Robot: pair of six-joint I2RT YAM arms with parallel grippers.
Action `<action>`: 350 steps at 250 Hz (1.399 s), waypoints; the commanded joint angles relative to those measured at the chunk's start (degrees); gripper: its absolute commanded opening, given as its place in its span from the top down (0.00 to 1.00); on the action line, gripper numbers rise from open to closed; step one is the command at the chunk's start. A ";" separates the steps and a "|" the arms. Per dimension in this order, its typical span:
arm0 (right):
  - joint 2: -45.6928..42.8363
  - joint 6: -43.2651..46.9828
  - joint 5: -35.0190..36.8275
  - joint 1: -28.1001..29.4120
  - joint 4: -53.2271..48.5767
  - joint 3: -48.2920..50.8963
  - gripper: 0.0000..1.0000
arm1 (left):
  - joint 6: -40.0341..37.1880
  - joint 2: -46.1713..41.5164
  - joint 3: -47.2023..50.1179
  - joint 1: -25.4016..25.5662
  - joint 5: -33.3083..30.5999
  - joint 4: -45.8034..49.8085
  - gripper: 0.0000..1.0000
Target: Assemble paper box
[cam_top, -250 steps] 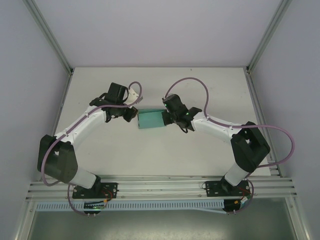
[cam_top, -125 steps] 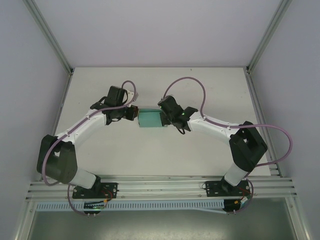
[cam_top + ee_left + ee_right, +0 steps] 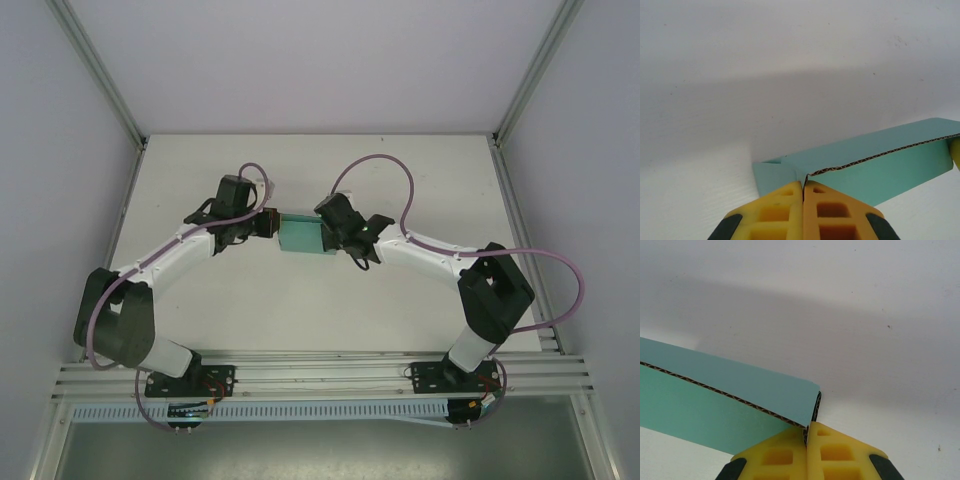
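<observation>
A: Where's the paper box (image 3: 300, 234)?

B: About mid-worktop (image 3: 420, 170), slightly left of centre and well clear of all four edges. It's teal-green card with its long side running left to right, between the two grippers.

A: Left gripper (image 3: 268, 223)?

B: It's at the box's left end, touching it. In the left wrist view the jaws are closed and the yellow fingers (image 3: 772, 215) are pressed tip to tip. The box's corrugated cut edge runs straight into the seam between them, so I'm marking it clamped on the card. A small flap (image 3: 767, 175) sticks out just left of the tips.

A: Right gripper (image 3: 326, 236)?

B: It's at the right end, also touching. In the right wrist view the jaws are closed too, with the yellow fingers (image 3: 775, 457) together. The card's end corner goes in between the tips, where the wall bends round with a dark edge. So it's pinching the box as well.

A: What shape is the box in?

B: Partly folded. Both wrist views show two teal panels meeting along the corrugated edge, one lighter and one more shaded. I can't tell how far it's closed up.

A: Is it resting on the worktop or lifted?

B: Can't tell. There's a soft shadow on the white surface behind it, but the underside contact isn't visible.

A: And the arms?

B: From above, both reach in from the near edge and angle toward each other. Purple cables (image 3: 385, 165) loop over the wrists.
</observation>
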State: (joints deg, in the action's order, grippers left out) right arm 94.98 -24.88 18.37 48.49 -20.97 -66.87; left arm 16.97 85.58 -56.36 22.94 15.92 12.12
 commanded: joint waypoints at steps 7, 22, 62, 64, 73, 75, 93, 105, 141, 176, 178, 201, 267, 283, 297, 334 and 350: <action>3.67 -1.40 -3.63 1.28 -6.18 1.72 1.00 | 2.56 3.17 -1.27 2.02 4.48 9.77 1.00; 4.06 -1.39 -3.56 1.26 -6.74 1.54 1.00 | 3.31 3.72 -2.99 2.02 3.42 13.07 1.00; 4.69 -1.39 -3.95 1.31 -6.55 1.72 1.00 | 5.36 4.56 -9.23 2.02 4.27 18.38 1.00; 4.73 -1.39 -4.02 1.34 -6.58 1.74 1.00 | 5.49 4.63 -9.48 2.02 4.35 18.60 1.00; 4.77 -1.44 -3.97 1.27 -6.58 1.83 1.00 | 5.41 5.08 -10.88 2.04 4.58 19.77 1.00; 4.77 -1.49 -3.96 1.28 -6.62 1.83 1.00 | 5.35 5.27 -11.23 2.05 4.50 20.09 1.00; 4.77 -1.57 -3.78 1.26 -6.49 2.22 1.00 | 4.23 5.83 -12.63 2.04 3.09 21.66 1.00; 4.69 -1.57 -3.83 1.29 -6.41 2.36 1.00 | 3.53 5.92 -12.28 2.04 0.98 22.05 1.00; 4.89 -1.38 -4.13 1.22 -5.59 2.65 1.00 | 3.20 5.70 -7.23 2.20 1.41 18.25 1.00; 5.39 -1.46 -4.49 1.26 -4.22 3.40 1.00 | 5.65 6.22 -2.19 3.44 1.73 13.84 1.00; 5.43 -1.54 -4.53 1.23 -4.18 3.43 1.00 | 5.87 6.25 -1.87 3.39 1.68 13.53 1.00; 5.66 -2.09 -4.63 1.20 -4.36 3.65 1.00 | 6.55 6.00 0.67 3.52 2.38 12.11 1.00; 3.68 -0.59 -3.50 1.34 2.22 9.17 1.00 | 6.71 6.64 5.67 3.60 -1.52 12.46 1.00; 2.10 0.57 -4.26 1.28 5.96 11.24 0.96 | 6.66 7.25 5.70 3.60 -2.69 12.75 1.00; 0.73 2.17 -5.02 1.18 7.92 11.81 0.90 | 6.52 7.51 5.65 3.60 -2.12 12.42 1.00; -2.73 5.97 -3.70 0.55 9.06 9.87 0.67 | 6.51 6.62 5.93 3.69 -0.95 11.35 1.00; -4.19 6.70 -4.07 -0.24 8.59 8.69 0.59 | 6.14 6.12 5.82 3.72 -1.41 11.74 1.00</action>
State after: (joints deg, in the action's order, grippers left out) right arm 91.79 -21.08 20.95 48.05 -9.43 -58.30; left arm 22.20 87.57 -54.94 25.08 12.51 11.94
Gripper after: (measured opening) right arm 0.360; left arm 0.043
